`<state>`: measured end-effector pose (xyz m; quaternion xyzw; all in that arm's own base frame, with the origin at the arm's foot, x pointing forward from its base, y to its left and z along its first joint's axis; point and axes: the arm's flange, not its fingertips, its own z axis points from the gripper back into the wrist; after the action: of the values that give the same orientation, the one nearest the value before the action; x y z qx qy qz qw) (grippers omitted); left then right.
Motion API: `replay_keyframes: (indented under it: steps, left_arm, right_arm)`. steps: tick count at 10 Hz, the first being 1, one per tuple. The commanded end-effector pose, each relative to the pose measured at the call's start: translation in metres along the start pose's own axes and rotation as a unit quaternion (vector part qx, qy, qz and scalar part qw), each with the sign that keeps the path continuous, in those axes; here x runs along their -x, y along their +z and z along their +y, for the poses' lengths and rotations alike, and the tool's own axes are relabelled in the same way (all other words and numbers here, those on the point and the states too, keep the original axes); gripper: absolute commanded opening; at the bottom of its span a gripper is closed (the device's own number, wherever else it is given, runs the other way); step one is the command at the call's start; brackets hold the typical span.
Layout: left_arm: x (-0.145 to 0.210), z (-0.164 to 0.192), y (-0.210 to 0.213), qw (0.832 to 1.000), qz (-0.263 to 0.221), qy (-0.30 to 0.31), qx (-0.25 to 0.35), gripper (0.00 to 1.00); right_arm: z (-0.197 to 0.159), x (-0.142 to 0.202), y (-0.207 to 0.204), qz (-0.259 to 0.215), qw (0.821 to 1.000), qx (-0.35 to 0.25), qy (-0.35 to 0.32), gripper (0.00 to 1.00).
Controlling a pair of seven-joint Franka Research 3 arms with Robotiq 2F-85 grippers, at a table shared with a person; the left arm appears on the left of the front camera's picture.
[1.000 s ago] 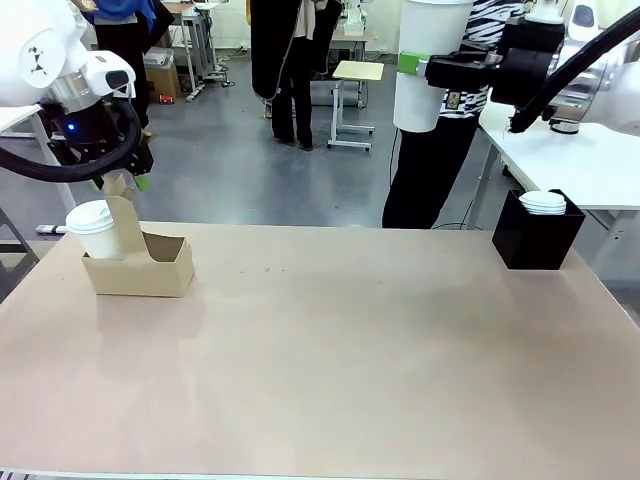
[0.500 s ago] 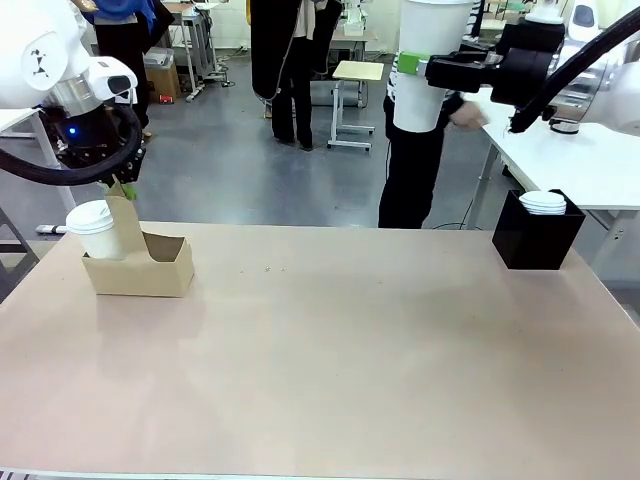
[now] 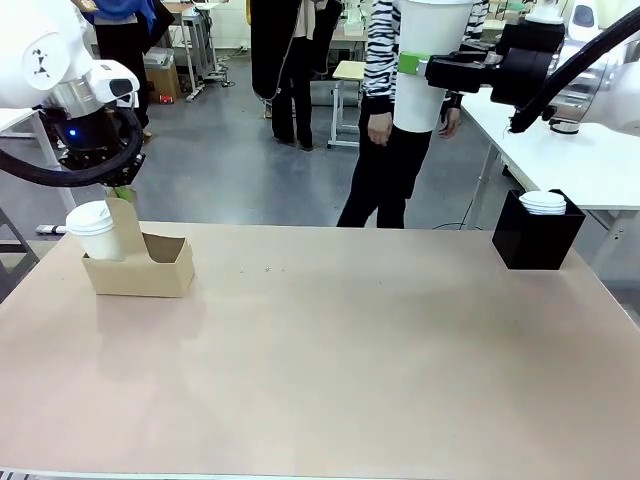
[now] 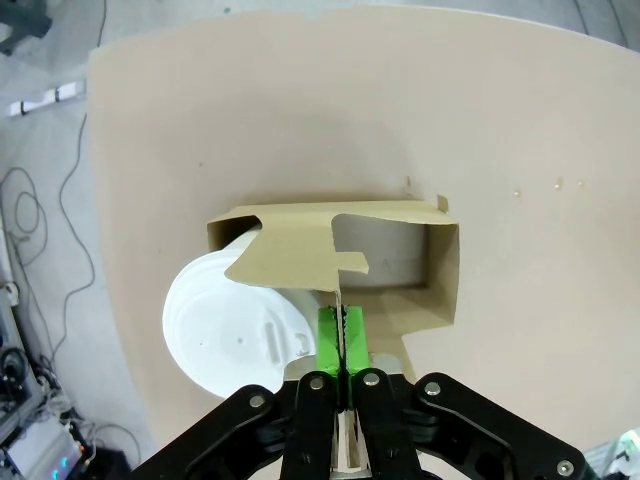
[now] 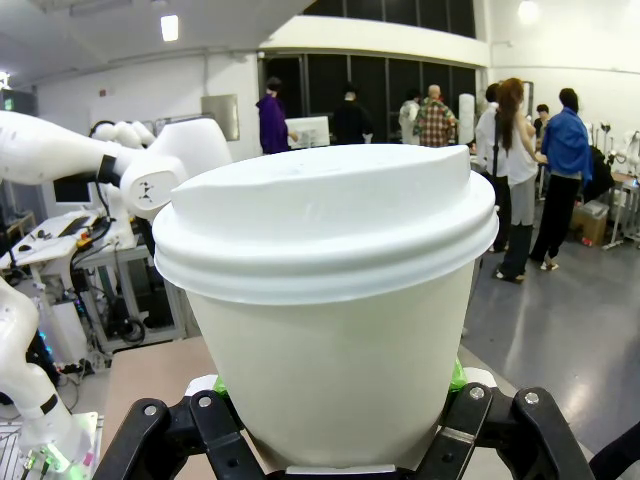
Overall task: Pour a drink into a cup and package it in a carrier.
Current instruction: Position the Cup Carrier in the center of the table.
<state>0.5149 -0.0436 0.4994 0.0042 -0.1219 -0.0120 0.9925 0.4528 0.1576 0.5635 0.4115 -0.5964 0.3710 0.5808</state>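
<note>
Here, the left gripper [image 4: 342,340] clamps the carrier's [image 3: 140,272] handle [image 4: 338,285] while the right gripper [image 3: 420,66], clamped on a lidded cup [image 3: 430,30], hangs high, well apart to its right.

**Setting.** We look across a broad beige rectangular tabletop [image 3: 350,370] onto a smooth grey workshop floor [image 3: 220,170]. Beyond the table's far edge stands a small side table with a pale square top on a white metal frame [image 3: 357,71]. A long white worktable [image 3: 590,165] runs along the right.

In the right wrist view, we see a white ceiling carrying a bright rectangular light panel [image 5: 170,27]. Below it are a pale wall [image 5: 150,85] and, beside it, a row of tall black panels [image 5: 385,80]. The floor here is glossy and reflects the light.

In the left wrist view, we note thin black cables [image 4: 30,210] looping over the grey floor by the tabletop's rounded corner. A white power strip [image 4: 45,97] lies near them.
</note>
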Motion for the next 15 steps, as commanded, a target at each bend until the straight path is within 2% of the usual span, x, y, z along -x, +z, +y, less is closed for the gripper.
replay_keyframes:
  steps: [1, 5, 7, 11, 13, 15]
  left_arm:
    - [0.0, -0.001, 0.0, 1.0, -0.005, -0.007, -0.001, 0.0]
    - [0.0, -0.002, 0.0, 1.0, 0.0, -0.002, 0.0, 0.02]
    - [0.005, -0.028, 0.029, 1.0, -0.005, 0.003, -0.025, 0.02]
    - [0.019, -0.131, 0.081, 0.999, -0.025, 0.0, -0.039, 0.02]
    - [0.03, -0.194, 0.086, 1.0, -0.014, 0.007, -0.026, 0.02]
    - [0.035, -0.242, 0.072, 1.0, -0.002, 0.021, -0.005, 0.02]
  right_arm:
    - [0.002, -0.001, -0.002, -0.009, 1.0, 0.0, 0.01, 0.81]
    - [0.002, -0.001, -0.002, -0.009, 1.0, 0.0, 0.01, 0.81]
    - [0.002, -0.001, -0.002, -0.009, 1.0, 0.0, 0.01, 0.81]
    - [0.002, -0.001, -0.002, -0.009, 1.0, 0.0, 0.01, 0.81]
    - [0.002, -0.001, -0.002, -0.009, 1.0, 0.0, 0.01, 0.81]
    - [0.002, -0.001, -0.002, -0.009, 1.0, 0.0, 0.01, 0.81]
